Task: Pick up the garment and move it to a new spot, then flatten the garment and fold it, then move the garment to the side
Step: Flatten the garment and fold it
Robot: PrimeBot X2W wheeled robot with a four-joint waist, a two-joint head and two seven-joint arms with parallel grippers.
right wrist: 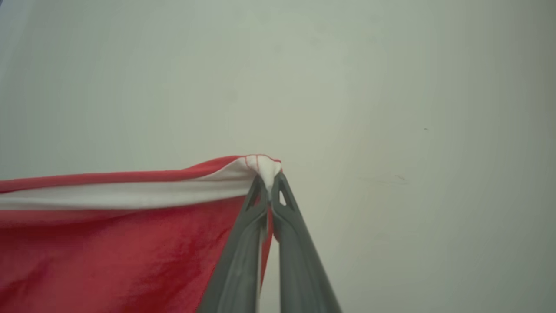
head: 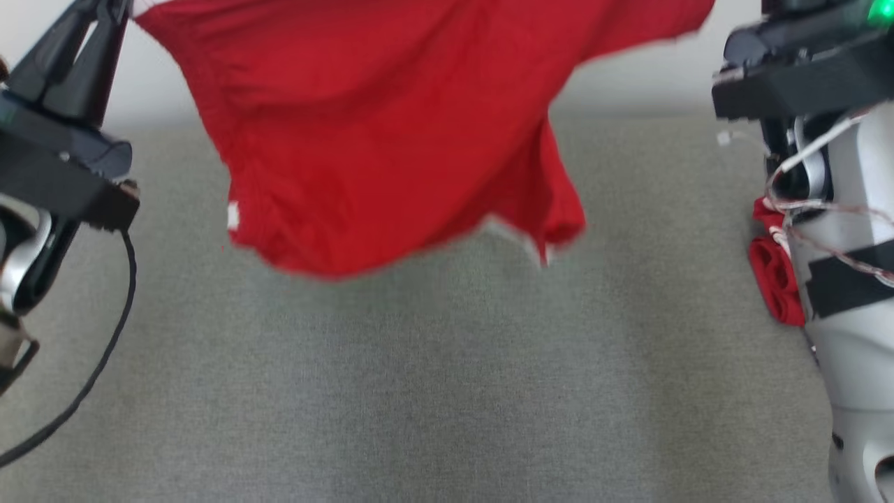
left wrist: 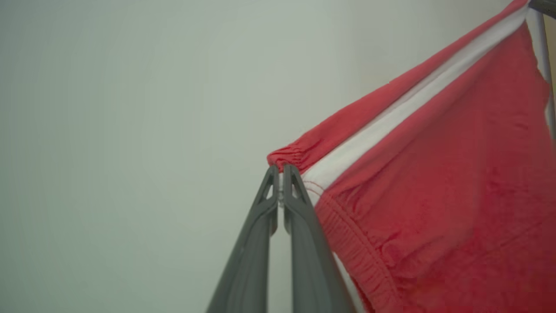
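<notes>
We've got a wide stretch of bare grey surface (head: 447, 391) across the near and middle part, easy room to pass. Higher up, the garment (head: 391, 140) hangs like a curtain between our left gripper (left wrist: 280, 171) and right gripper (right wrist: 269, 180), the left pinched on a waistband corner, the right on a leg-hem corner. Off to the sides, a black cable (head: 105, 349) loops at lower left and a red bundle (head: 775, 279) sits beside the right forearm (head: 852, 314).

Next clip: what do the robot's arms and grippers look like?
Left gripper and right gripper each have two long dark grey fingers with triangular cut-outs near the tips. The right forearm is pale grey, with a black tape band, thin wires and a green light; a black cable loops beside the left wrist.
</notes>
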